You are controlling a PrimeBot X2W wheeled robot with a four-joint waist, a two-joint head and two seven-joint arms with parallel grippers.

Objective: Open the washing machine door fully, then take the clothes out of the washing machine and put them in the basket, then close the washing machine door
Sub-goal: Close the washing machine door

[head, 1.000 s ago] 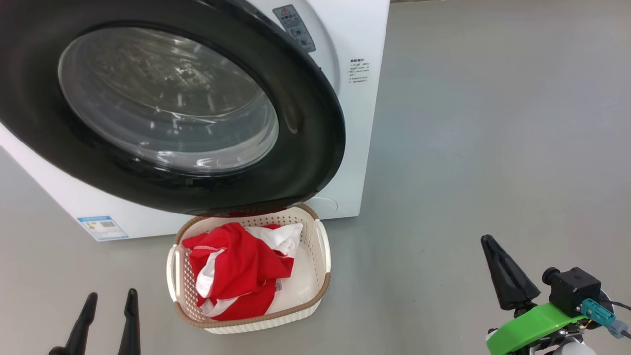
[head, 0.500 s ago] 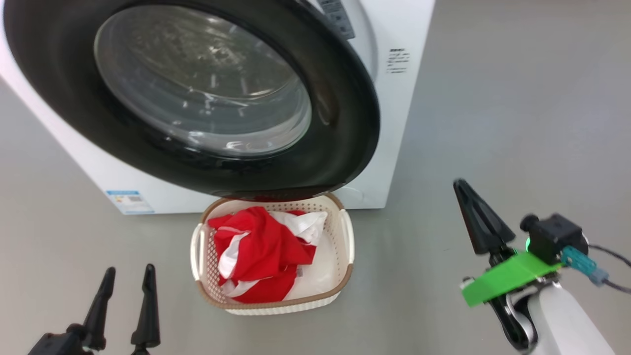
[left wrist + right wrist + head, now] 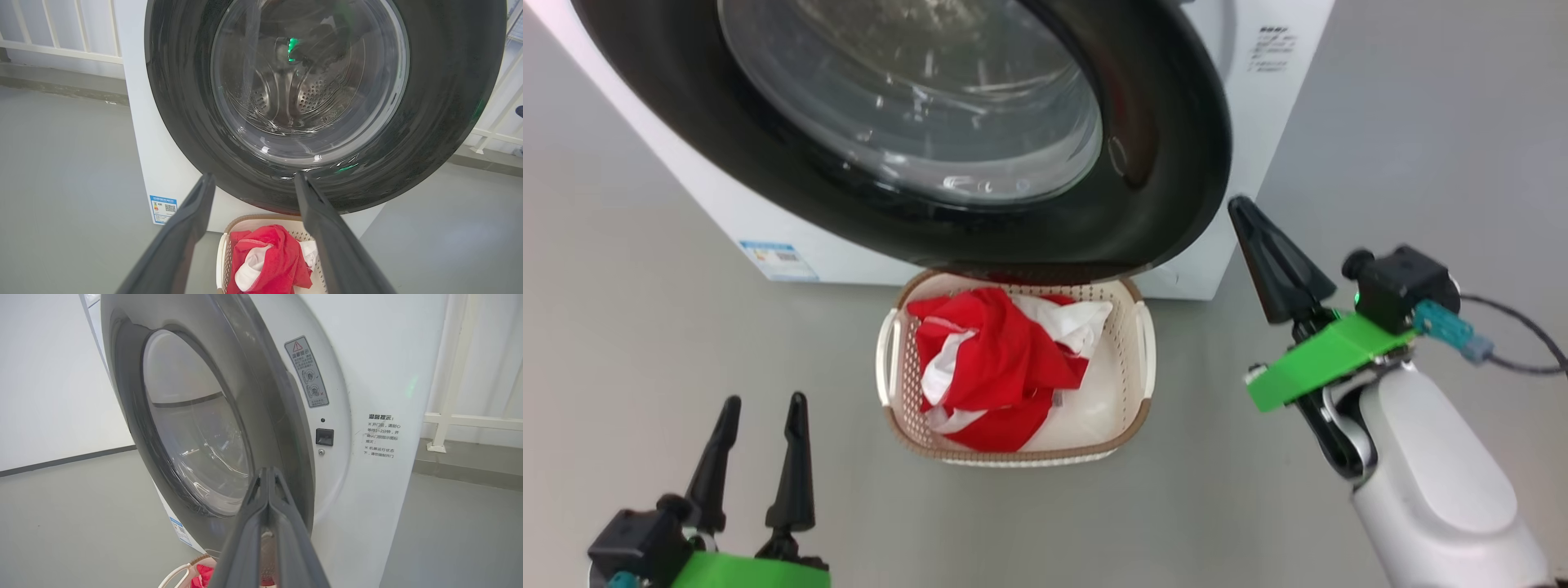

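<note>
Clothes (image 3: 1001, 359), soft crumpled red, lie in the perforated basket (image 3: 1123, 343); left fingers (image 3: 792, 461) spread, right fingers (image 3: 1274, 261) pressed together.

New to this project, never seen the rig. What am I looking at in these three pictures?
It is a wheeled robot with two arms. The picture showing both grippers comes from its head camera, looking down; the other two come from a camera on each wrist, looking out along that arm. The left gripper is open and empty. The right gripper is shut, holding nothing, near the washing machine door, which stands ajar on the white washing machine. On the grey floor, the basket holds the red-and-white clothes.
</note>
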